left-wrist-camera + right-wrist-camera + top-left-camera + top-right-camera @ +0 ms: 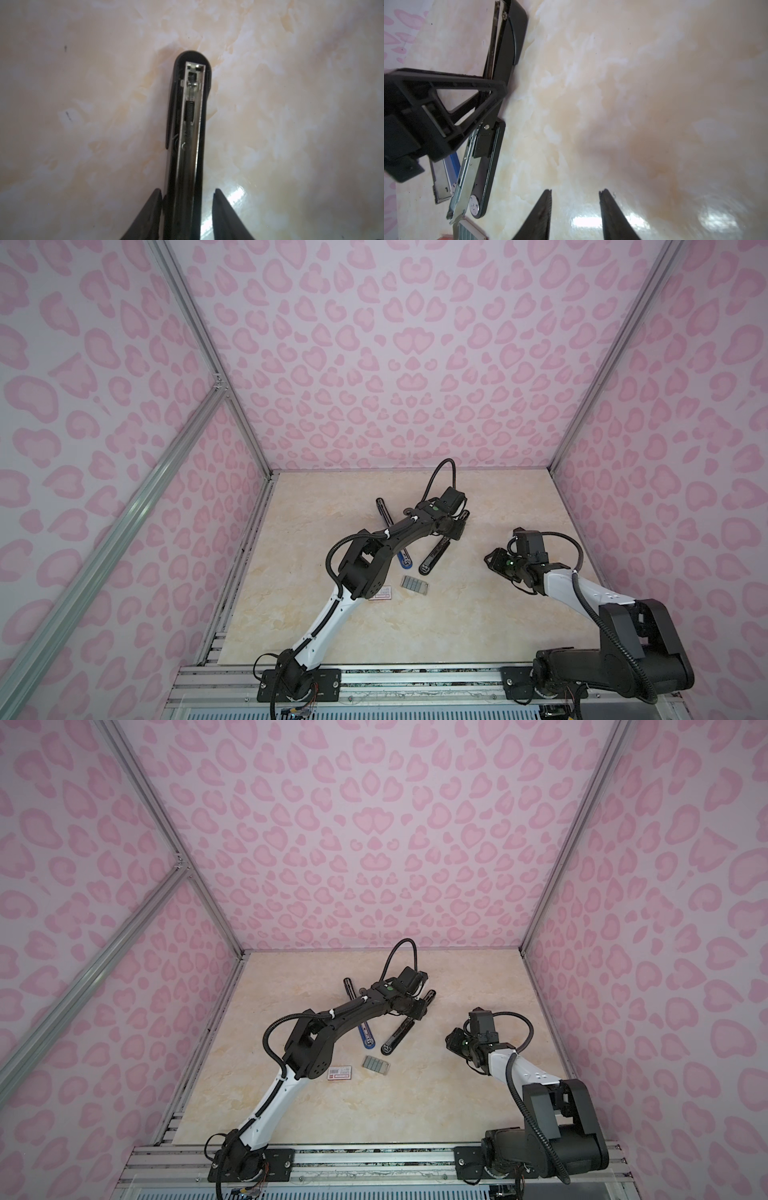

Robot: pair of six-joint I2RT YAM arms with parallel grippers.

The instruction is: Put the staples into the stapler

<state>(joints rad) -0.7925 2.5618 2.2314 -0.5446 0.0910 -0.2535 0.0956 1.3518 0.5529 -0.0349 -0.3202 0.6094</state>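
— Where do we find the staples?

— Near the middle of the table: a row of grey strips side by side, just on the near side of the black stapler and apart from it. Nothing grips them. Just to their left lies the white-and-red box sleeve, whole in a top view; in a top view the left arm's elbow hides the left end of the box sleeve.

— And the left gripper?

— From above we see only its wrist over the black stapler, which lies opened out flat. The left wrist view gives us the rest. The left gripper straddles the stapler's arm, with one finger against its side and a sliver of table showing before the other (so parted, not clamped). There we also make out the spring in the metal channel, too small to tell in the top views.

— The right gripper?

— The right gripper hangs to the right of the staplers, fingers spread, with only bare table between them. Its wrist view adds the round anvil plate at the black stapler's near end. Just to the left lies the blue stapler.
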